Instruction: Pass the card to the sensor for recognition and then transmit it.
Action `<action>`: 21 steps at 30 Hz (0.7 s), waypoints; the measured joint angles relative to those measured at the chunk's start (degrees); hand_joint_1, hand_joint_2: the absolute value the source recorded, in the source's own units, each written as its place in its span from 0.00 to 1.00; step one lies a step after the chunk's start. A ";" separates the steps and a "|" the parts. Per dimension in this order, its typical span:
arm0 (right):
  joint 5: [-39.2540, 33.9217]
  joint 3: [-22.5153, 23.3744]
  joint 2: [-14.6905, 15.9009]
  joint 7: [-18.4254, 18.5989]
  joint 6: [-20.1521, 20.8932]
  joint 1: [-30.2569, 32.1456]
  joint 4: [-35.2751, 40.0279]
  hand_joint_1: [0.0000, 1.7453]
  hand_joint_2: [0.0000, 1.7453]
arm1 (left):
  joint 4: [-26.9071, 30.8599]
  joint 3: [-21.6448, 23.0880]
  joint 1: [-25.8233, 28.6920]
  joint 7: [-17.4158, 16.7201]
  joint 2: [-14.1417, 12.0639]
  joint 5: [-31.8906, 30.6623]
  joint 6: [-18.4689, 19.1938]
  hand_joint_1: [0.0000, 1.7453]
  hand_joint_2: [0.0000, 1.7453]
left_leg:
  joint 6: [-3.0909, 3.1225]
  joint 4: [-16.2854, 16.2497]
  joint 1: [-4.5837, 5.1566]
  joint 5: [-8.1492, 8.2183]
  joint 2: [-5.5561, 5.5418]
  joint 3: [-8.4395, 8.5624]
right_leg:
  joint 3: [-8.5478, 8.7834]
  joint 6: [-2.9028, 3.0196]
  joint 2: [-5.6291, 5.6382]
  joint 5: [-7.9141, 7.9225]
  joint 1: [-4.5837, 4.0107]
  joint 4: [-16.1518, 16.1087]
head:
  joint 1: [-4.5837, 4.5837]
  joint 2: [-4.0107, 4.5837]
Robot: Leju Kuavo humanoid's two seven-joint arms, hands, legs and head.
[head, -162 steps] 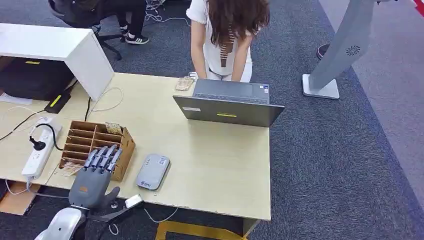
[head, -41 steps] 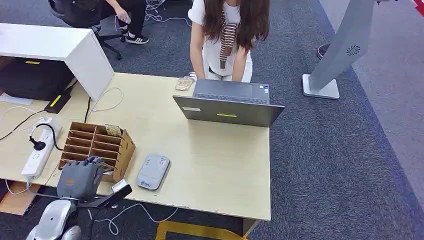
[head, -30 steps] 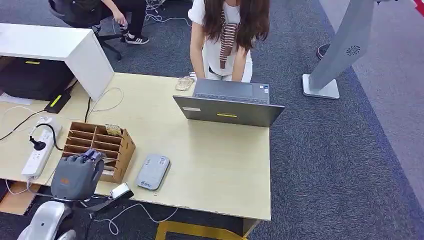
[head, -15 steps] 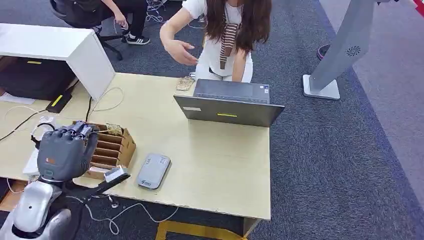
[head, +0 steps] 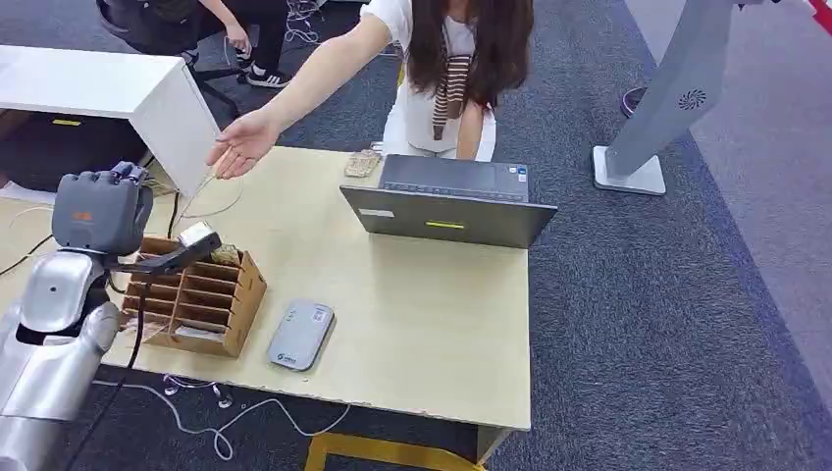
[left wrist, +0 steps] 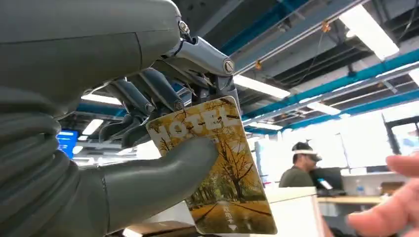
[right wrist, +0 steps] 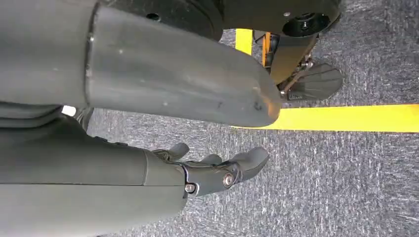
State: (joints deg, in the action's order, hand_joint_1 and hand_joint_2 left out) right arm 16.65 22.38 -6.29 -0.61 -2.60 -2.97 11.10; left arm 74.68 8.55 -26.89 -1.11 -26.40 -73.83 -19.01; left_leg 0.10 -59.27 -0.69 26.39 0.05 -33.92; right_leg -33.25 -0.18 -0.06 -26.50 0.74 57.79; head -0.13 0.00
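Left wrist view: the left hand (left wrist: 123,148) pinches a yellow hotel card (left wrist: 215,165) between thumb and fingers, raised above the table (head: 422,314). A person's hand (head: 235,147) reaches toward it. The grey sensor (head: 301,336) lies untouched, so scanning and handover both look undone. The right hand (right wrist: 217,173) hangs empty, fingers loosely apart.

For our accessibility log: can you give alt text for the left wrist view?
The robot's left hand pinches a yellow hotel card printed with autumn trees, held up against a ceiling with blue beams. A person's fingertips reach in from one edge.
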 joint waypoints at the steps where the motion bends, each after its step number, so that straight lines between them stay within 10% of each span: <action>1: 0.15 0.00 0.00 0.02 0.04 -0.01 0.00 0.00 0.00 | -1.65 0.11 -1.29 0.00 0.02 -0.09 0.46 1.00 1.00 | -0.02 0.00 0.00 -0.02 0.00 0.00 | 0.00 0.00 0.00 0.00 0.00 0.00 | 0.00 0.00; 21: 0.31 0.00 0.00 0.20 0.57 -0.02 0.00 0.00 0.00 | -11.88 2.86 -7.12 -0.13 -0.02 0.37 -2.02 1.00 1.00 | -0.01 0.00 0.00 -0.04 0.10 -0.07 | -0.07 0.03 0.10 0.04 0.00 0.00 | 0.02 0.00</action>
State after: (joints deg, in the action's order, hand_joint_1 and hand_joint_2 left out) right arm 16.96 22.38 -6.29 -0.42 -2.03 -2.99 11.10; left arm 62.79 11.41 -34.01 -1.25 -26.42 -73.46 -21.03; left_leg 0.10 -59.27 -0.69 26.35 0.15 -33.99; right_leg -33.32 -0.15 0.04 -26.46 0.74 57.80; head -0.11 0.00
